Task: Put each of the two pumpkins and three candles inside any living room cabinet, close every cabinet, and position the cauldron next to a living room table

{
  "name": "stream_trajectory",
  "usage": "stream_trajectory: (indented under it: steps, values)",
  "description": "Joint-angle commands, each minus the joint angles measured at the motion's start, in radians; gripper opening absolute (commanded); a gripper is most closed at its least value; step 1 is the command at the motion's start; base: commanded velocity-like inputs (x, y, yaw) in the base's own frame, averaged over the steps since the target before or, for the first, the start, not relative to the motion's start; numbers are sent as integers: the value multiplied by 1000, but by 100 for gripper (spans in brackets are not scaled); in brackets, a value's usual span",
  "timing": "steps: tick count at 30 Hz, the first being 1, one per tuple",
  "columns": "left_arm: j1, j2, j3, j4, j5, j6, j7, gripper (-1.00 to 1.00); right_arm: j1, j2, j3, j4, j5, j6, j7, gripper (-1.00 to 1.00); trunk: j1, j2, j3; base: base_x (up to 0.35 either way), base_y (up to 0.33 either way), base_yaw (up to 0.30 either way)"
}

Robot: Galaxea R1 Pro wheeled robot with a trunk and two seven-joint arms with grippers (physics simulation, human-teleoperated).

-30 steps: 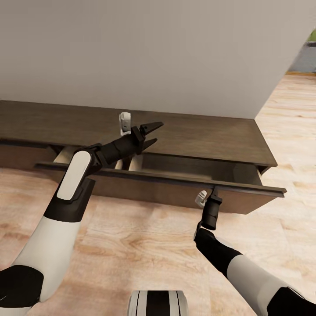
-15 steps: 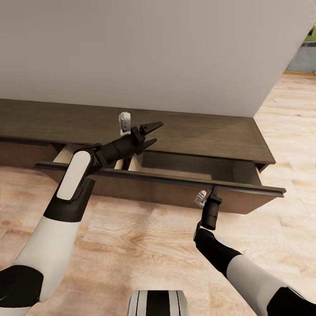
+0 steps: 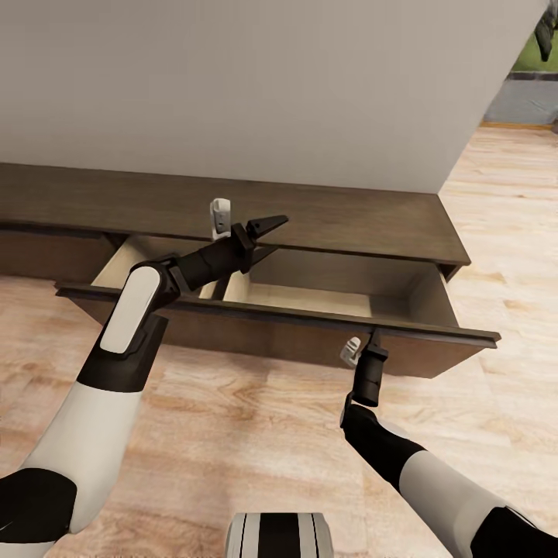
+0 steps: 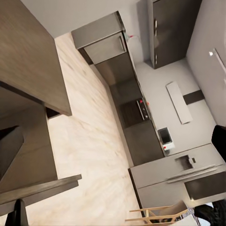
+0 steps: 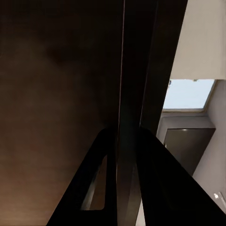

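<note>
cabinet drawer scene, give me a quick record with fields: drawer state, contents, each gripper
cabinet: long dark brown unit against the wall
drawer: pulled out, pale beige inside showing
contents: nothing visible in the exposed part
right gripper: clamped on the top edge of the drawer front; the right wrist view shows a finger on each side of the edge
left gripper: open, holding nothing, above the open drawer
floor: light wood
</note>
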Motion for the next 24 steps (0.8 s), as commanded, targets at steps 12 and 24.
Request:
stream_trajectory:
  steps: [12, 24]
  values:
    - [0, 0, 0, -1, 0, 0, 0, 100, -1, 1, -30, -1, 0, 11, -46, -100, 0, 0, 0, -5, 0, 0]
    - [0, 0, 0, 0, 0, 0, 0, 100, -1, 1, -30, 0, -1, 11, -46, -100, 0, 0, 0, -80, 0, 0]
